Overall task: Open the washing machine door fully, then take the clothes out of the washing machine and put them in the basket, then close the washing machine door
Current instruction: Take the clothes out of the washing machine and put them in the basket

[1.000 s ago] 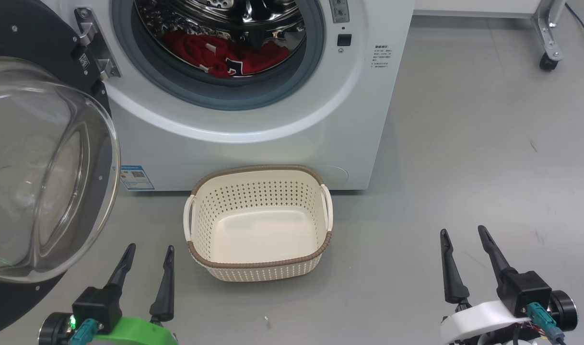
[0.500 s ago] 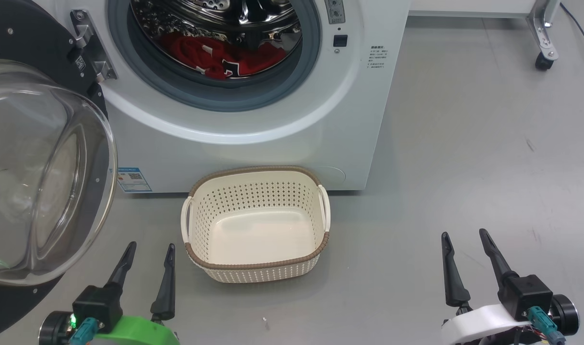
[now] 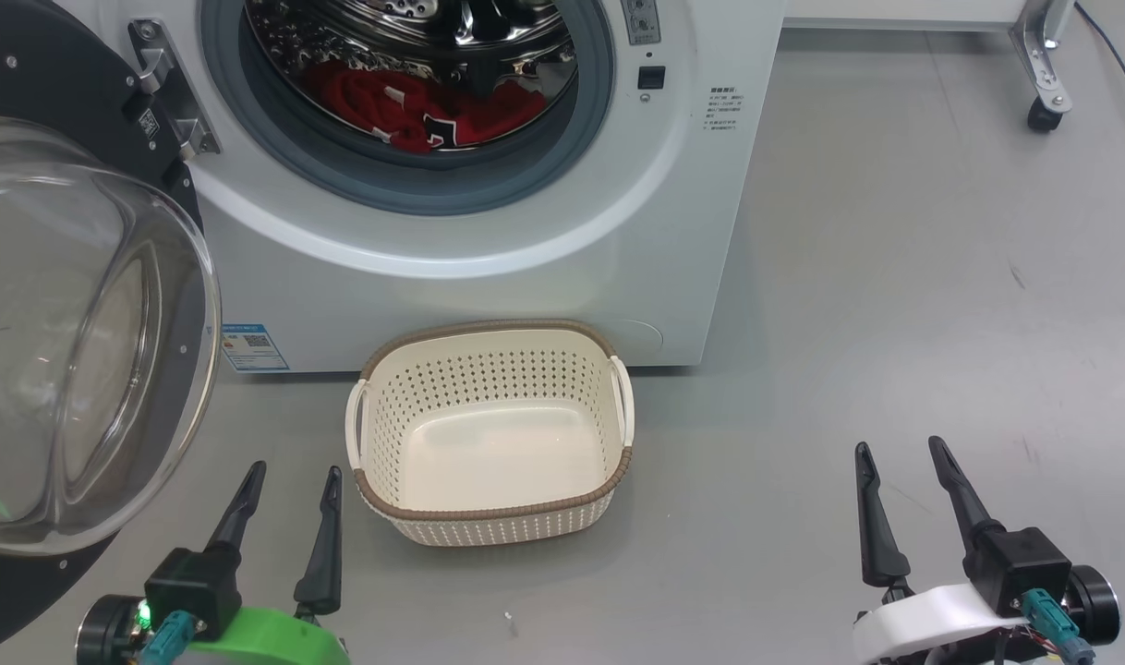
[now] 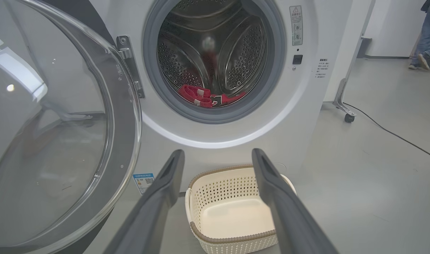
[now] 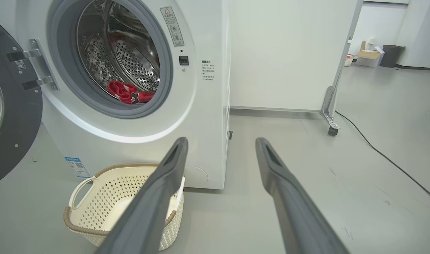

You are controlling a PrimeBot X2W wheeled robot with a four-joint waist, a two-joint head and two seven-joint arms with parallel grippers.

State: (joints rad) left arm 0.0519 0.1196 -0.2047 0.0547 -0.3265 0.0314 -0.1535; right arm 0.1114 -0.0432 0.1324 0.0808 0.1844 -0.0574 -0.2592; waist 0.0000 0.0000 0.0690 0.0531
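Two claws sit nearest, both spread wide and holding nothing. The left claw (image 3: 295, 469) is just left of the near corner of the basket (image 3: 489, 326). The right claw (image 3: 898, 445) is well apart to the basket's right. The fingers of both point toward the machine.

The basket stands open side up on the floor (image 3: 849, 277) with no garment in it yet, its long axis running left to right. Left of the basket, the washing machine door (image 3: 73, 323) is swung out toward the robot, its glass bowl bulging toward the basket. Just behind the basket rises the washing machine (image 3: 489, 277), its mouth unobstructed.

The clothes (image 3: 424, 106) lie above and beyond the basket on the bottom of the drum (image 3: 405, 23). They form a low red heap whose long axis runs left to right, across the line of reach.

Judging from this, the left claw is the nearer one. Its path would go forward and up over the basket, meeting the heap broadside. The door crowds that arm on the side away from the basket.
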